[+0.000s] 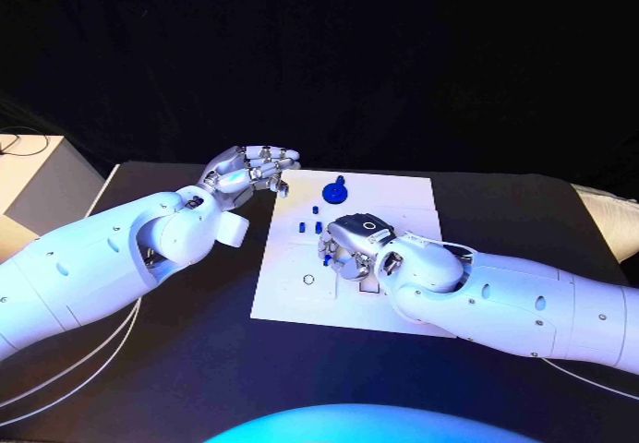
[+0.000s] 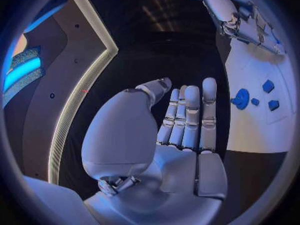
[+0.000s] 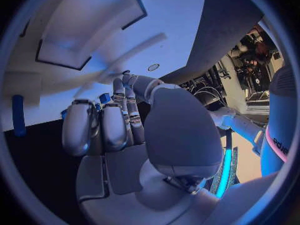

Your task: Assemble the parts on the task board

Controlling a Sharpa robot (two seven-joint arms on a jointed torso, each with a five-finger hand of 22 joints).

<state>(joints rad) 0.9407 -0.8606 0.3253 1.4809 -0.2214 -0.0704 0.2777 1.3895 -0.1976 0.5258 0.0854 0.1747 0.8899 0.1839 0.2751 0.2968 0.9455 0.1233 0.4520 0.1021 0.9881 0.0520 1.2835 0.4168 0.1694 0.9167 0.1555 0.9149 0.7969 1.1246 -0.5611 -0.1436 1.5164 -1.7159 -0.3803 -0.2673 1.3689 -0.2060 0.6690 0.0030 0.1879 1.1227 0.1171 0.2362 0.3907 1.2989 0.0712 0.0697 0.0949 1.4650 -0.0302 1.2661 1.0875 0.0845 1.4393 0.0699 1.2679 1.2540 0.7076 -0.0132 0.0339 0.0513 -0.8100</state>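
The left hand (image 1: pixel 250 171) is held released, fingers extended and holding nothing, just off the task board's (image 1: pixel 400 198) left edge, probably kept clear. On the board, near the round blue part (image 1: pixel 336 192), the right hand (image 1: pixel 352 242) is curled down over the small blue parts (image 1: pixel 307 226), seemingly to pick or seat one; one appears to be grasped

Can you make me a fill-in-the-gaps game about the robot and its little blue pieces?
1. The task board under the blue parts is coloured ____.
2. The hand lowered over the middle of the board is the robot's ____ hand.
3. The left hand holds ____.
4. The round blue part lies near the board's ____ edge.

Missing words: white; right; nothing; far
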